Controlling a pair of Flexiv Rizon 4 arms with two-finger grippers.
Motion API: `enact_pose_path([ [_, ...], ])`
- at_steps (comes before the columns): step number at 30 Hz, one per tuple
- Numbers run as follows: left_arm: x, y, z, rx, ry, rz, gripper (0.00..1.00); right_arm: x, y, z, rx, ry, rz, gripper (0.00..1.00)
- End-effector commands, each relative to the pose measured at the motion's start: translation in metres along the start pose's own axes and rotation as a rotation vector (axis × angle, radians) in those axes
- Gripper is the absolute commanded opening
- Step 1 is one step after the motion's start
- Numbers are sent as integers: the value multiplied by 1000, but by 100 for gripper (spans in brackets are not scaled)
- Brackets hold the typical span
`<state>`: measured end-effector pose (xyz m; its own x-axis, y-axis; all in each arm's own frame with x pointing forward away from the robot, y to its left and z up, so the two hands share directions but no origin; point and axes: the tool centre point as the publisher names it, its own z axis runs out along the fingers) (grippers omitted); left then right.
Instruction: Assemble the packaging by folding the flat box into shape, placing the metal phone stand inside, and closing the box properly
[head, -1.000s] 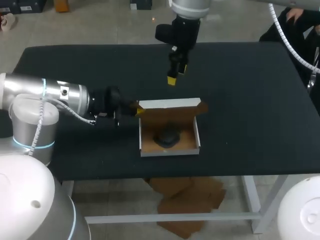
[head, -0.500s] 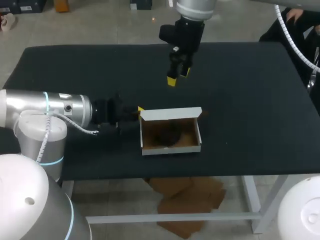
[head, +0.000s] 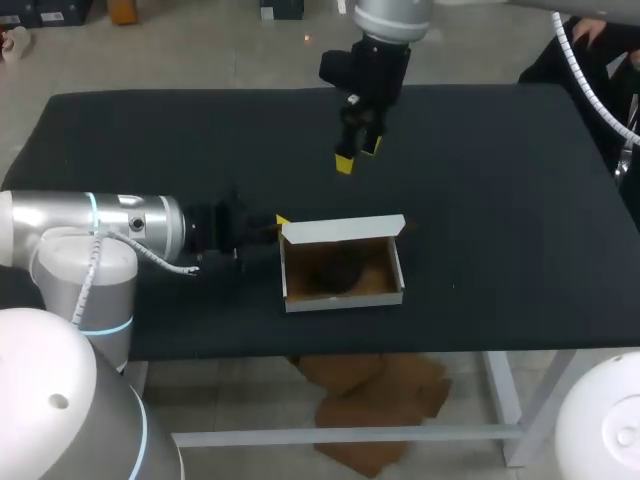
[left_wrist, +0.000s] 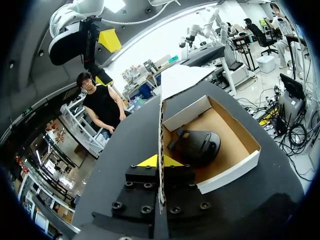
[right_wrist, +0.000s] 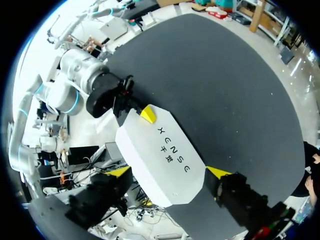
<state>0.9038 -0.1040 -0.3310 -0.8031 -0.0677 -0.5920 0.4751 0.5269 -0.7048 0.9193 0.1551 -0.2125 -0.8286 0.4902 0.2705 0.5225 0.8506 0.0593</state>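
The cardboard box (head: 343, 290) sits near the table's front edge, brown inside and white outside. The dark metal phone stand (left_wrist: 197, 146) lies in its tray. The white lid (head: 342, 229) stands up from the far wall, leaning over the tray. My left gripper (head: 278, 220) is at the lid's left end, shut on its edge; the lid's edge (left_wrist: 161, 150) runs between the yellow tips of the left gripper (left_wrist: 160, 161). My right gripper (head: 356, 156) hangs open above the table behind the box, touching nothing. From the right gripper (right_wrist: 168, 172), the lid's white outer face (right_wrist: 160, 155) is below.
The black table (head: 520, 200) stretches wide to the right and behind the box. My left arm (head: 120, 230) lies low across the table's left part. The table's front edge runs just in front of the box.
My left gripper has swung the lid from roughly upright to leaning over the tray, now shadowing the stand. The right gripper shifted slightly.
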Motion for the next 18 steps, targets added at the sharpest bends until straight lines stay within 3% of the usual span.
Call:
enact_pose_path([
  [1, 1, 2, 1, 1, -2, 1, 0, 1, -1, 0, 10, 11, 22, 100],
  [3, 2, 1, 1, -5, -15, 23, 0, -1, -2, -1, 18, -27, 129, 100],
  [5, 5, 2, 2, -14, -27, 46, 0, -7, -4, 0, 23, -57, 327, 100],
  [7, 7, 4, 1, -28, -58, 76, 0, -7, -9, -1, 0, 10, 411, 100],
  [8, 8, 5, 1, -19, -63, 79, 0, -8, -12, 0, 3, 2, 479, 100],
  [13, 14, 8, -1, -20, -96, 138, 0, 1, -24, 9, -7, 74, 657, 100],
  [15, 18, 7, -1, -12, -102, 162, 0, 6, -28, 13, -16, 110, 673, 100],
  [18, 22, 6, -2, 9, -112, 193, 0, 9, -30, 14, -17, 74, 699, 100],
])
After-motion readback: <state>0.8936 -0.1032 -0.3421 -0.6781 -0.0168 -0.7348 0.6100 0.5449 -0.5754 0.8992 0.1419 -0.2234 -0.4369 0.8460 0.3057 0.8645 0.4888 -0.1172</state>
